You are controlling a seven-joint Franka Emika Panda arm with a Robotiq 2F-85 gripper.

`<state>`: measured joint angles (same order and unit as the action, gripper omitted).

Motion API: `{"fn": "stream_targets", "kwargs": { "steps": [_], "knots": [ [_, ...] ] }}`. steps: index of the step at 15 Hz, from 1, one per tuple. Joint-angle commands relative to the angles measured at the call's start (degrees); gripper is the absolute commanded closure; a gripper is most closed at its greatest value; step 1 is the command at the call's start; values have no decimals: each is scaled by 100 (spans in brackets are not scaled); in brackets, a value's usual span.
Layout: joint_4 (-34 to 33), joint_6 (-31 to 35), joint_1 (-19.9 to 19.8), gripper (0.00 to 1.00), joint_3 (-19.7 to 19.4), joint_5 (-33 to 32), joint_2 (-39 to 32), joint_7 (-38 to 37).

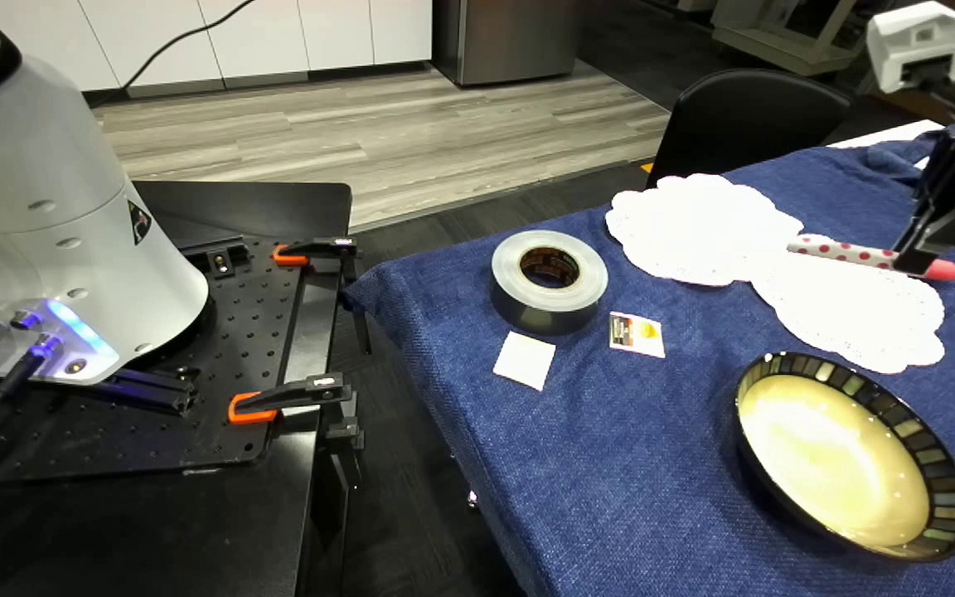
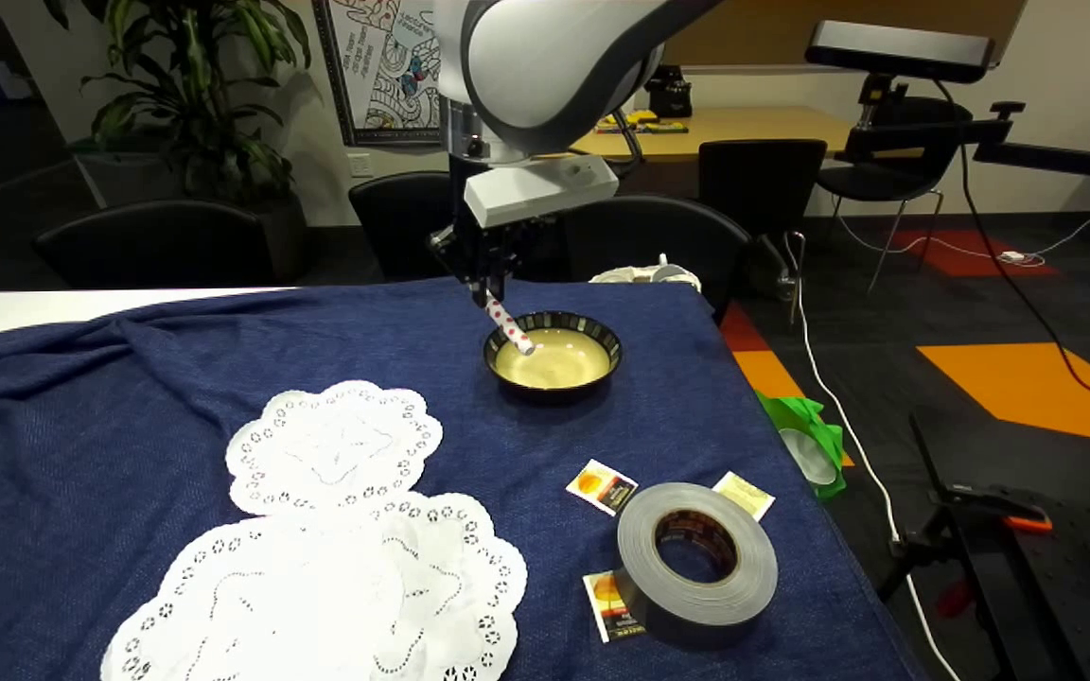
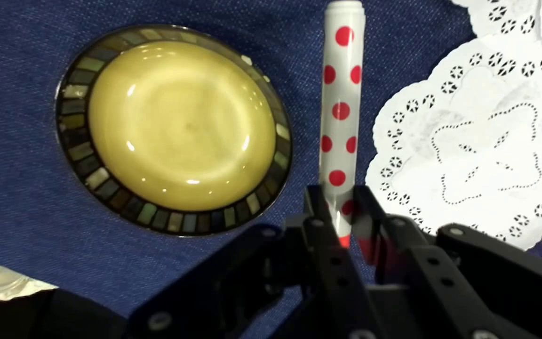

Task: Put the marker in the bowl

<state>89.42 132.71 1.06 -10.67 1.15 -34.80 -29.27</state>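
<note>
The marker, white with red dots and a reddish-pink end, is held above the table; it shows in both exterior views (image 1: 846, 251) (image 2: 509, 328) and the wrist view (image 3: 341, 111). My gripper (image 3: 337, 200) is shut on it near its pink end, with the dotted white length sticking out; the gripper also shows in both exterior views (image 1: 913, 259) (image 2: 487, 291). The bowl, cream-yellow inside with a dark tiled rim, stands on the blue cloth (image 1: 834, 464) (image 2: 559, 364). In the wrist view the bowl (image 3: 188, 127) lies left of the marker, with cloth showing between them.
A grey tape roll (image 1: 550, 311) (image 2: 696, 558) stands near the table edge, with small printed packets (image 1: 637, 334) (image 2: 602, 486) around it. White lace doilies (image 1: 701, 228) (image 2: 332, 445) (image 3: 487, 127) lie on the cloth. Chairs (image 1: 747, 116) stand beyond the table.
</note>
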Motion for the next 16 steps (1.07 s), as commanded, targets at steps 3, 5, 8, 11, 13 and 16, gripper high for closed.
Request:
{"fn": "stream_targets", "kwargs": {
  "steps": [3, 5, 8, 11, 13, 16],
  "knots": [
    [-169, 257, -294, 95, -84, 60, -87, -70],
    [-196, 381, -359, 95, -130, 43, -155, -115],
    [-211, 558, -412, 95, -233, 27, -266, -213],
    [-266, 682, -406, 95, -414, -20, -425, -448],
    [-349, 741, -383, 95, -573, -68, -590, -746],
    [-519, 617, -411, 95, -693, -117, -847, -994]
  ]
}}
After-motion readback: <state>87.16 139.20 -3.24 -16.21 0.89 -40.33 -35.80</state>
